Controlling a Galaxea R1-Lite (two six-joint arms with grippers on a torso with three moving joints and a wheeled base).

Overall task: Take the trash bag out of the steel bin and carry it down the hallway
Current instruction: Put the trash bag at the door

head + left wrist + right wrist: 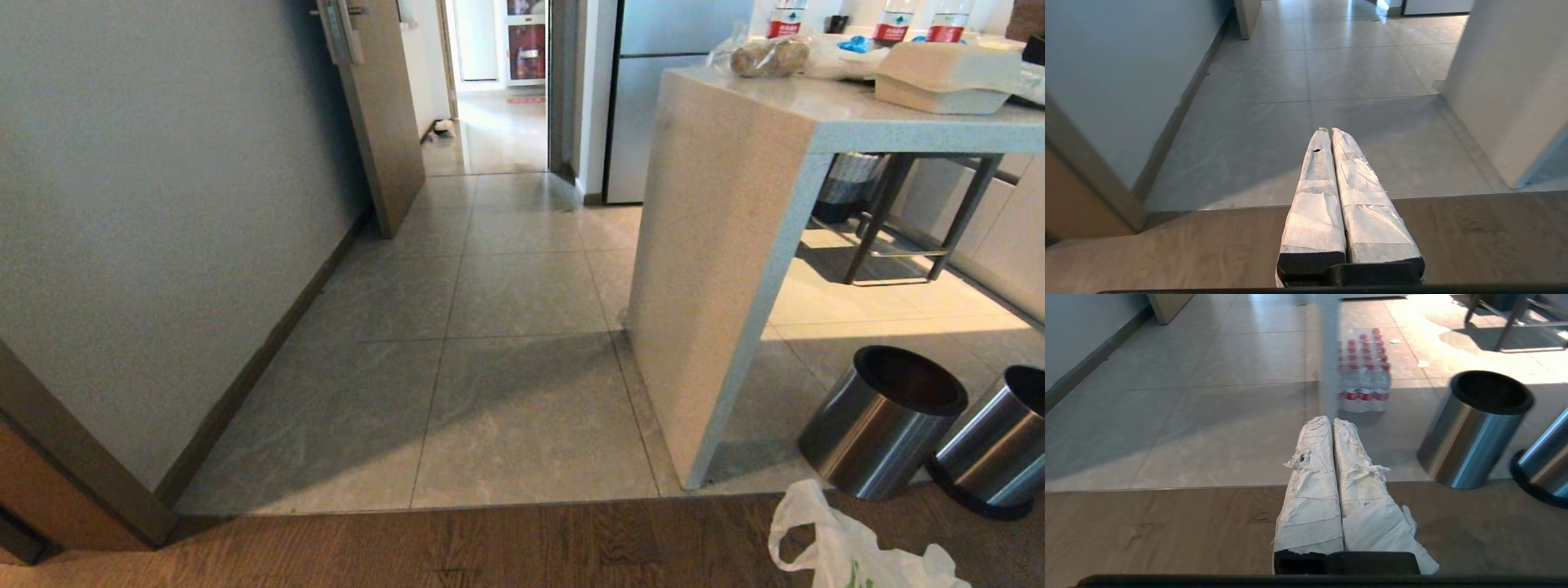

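Head view, nearest first: the trash bag [849, 547], white with green print, rides crumpled along with the robot, already out of any bin and just in front of two steel cylinders. The steel bin [992, 445] with the black base band stands beside a similar bin [882, 420] that lacks the band, both under the counter [735, 269] edge. Beyond them the hallway [506, 302] tiles run past an open door [380, 106] toward a far room. Neither arm shows here. In the wrist views the left gripper [1329, 131] and the right gripper [1330, 419] hang over the wooden floor, padded fingers pressed together, holding nothing. The likely risk is the thin plastic slipping or tearing if pinched away from a loop handle, or the base clipping the counter corner when turning.
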